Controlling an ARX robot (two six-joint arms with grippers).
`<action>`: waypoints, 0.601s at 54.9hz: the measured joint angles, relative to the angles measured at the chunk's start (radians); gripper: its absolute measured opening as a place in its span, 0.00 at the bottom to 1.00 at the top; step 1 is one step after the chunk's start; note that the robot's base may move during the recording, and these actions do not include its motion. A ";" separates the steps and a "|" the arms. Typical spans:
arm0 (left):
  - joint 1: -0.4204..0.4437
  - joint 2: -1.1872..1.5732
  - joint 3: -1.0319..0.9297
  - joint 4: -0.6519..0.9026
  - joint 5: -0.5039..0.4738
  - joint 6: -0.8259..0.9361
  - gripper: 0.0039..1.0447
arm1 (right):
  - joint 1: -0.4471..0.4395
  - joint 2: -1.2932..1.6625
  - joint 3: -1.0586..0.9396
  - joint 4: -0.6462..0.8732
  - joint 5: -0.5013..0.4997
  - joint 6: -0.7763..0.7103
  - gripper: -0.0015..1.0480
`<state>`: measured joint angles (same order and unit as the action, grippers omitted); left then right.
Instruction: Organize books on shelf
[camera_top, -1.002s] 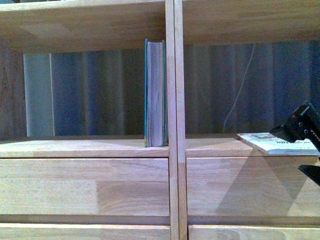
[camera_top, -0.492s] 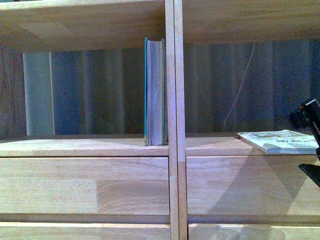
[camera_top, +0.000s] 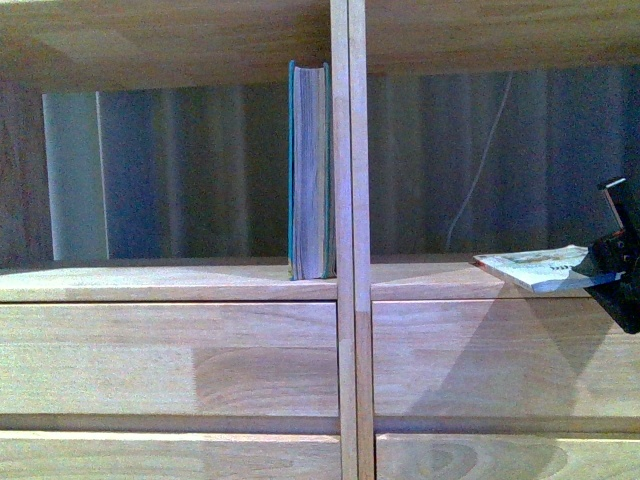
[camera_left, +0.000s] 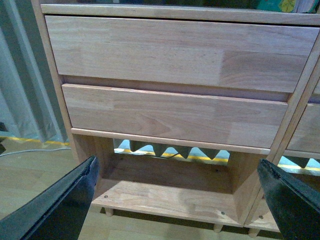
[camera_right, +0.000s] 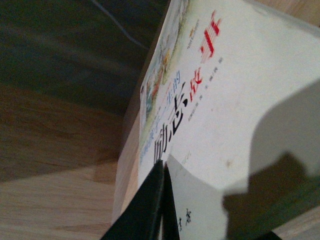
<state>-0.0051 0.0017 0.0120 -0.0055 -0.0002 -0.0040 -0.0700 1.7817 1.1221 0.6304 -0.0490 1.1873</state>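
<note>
L gripper: jaws spread wide, empty, low down facing drawers, below divider.
Teal book: upright on shelf, flush against divider's left face. Bay beyond it is open.
Paperback: right of divider, well apart from it, near flat, slightly tilted. Its far end is in R gripper, which looks clamped on that edge. Top finger lies across cover; lower one hidden.
Step, my read: stand paperback up.
- Keep pinch near edge, pivot on the end nearest divider, go slow.
- Room: bay right of divider otherwise bare. Board above may be tight, so watch top corner. Front lip close.
</note>
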 joint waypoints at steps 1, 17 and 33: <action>0.000 0.000 0.000 0.000 0.000 0.000 0.94 | 0.000 0.000 0.000 0.002 0.000 0.004 0.13; 0.000 0.000 0.000 0.000 0.000 0.000 0.94 | -0.013 -0.043 -0.082 0.093 -0.030 0.108 0.07; 0.164 0.129 0.045 0.000 0.434 -0.022 0.94 | -0.038 -0.239 -0.215 0.167 -0.129 0.228 0.07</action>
<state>0.1585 0.1307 0.0566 -0.0051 0.4335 -0.0261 -0.1078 1.5425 0.9073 0.7975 -0.1776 1.4155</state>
